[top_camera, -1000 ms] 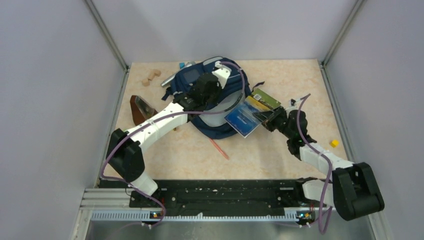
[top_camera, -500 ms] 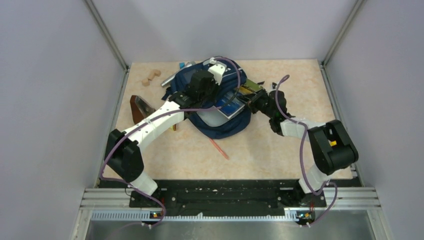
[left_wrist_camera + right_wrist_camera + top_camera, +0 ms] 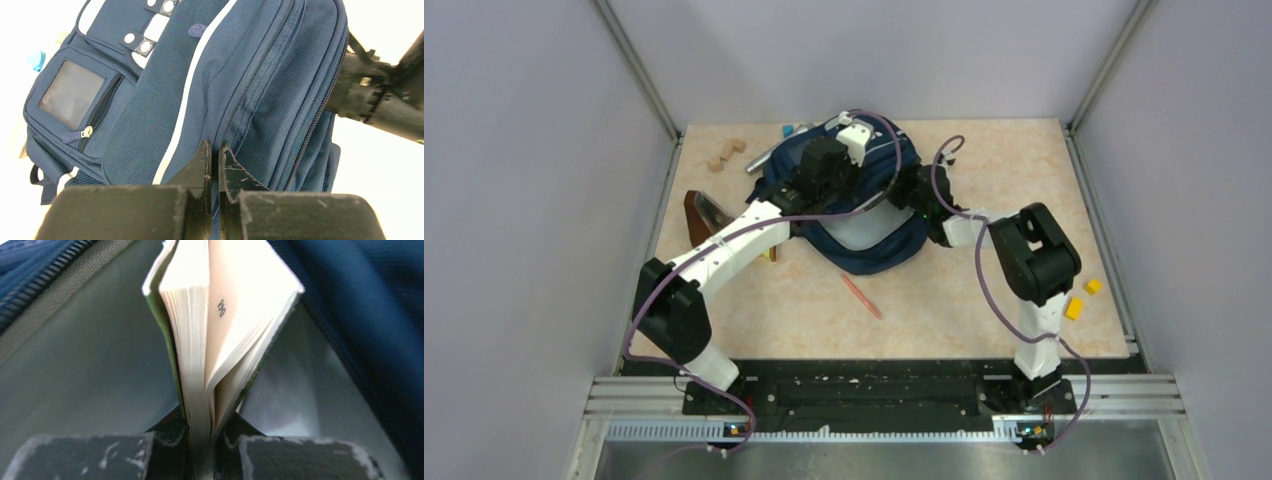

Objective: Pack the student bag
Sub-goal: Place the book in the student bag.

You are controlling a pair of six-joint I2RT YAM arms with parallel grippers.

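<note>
On the table (image 3: 944, 310), nearest the bases, lie a pen (image 3: 861, 297) and, well apart to its right, 2 yellow blocks (image 3: 1074, 308). Beyond them, mid-table, sits the bag (image 3: 864, 245). The left gripper (image 3: 214, 152) is pinched tight on a fold of the bag beside its zip. The right gripper (image 3: 202, 440) reaches into the bag's grey-lined mouth and is clamped on a book (image 3: 235, 305) whose pages splay apart. Wooden blocks (image 3: 725, 153) lie at the far left.
</note>
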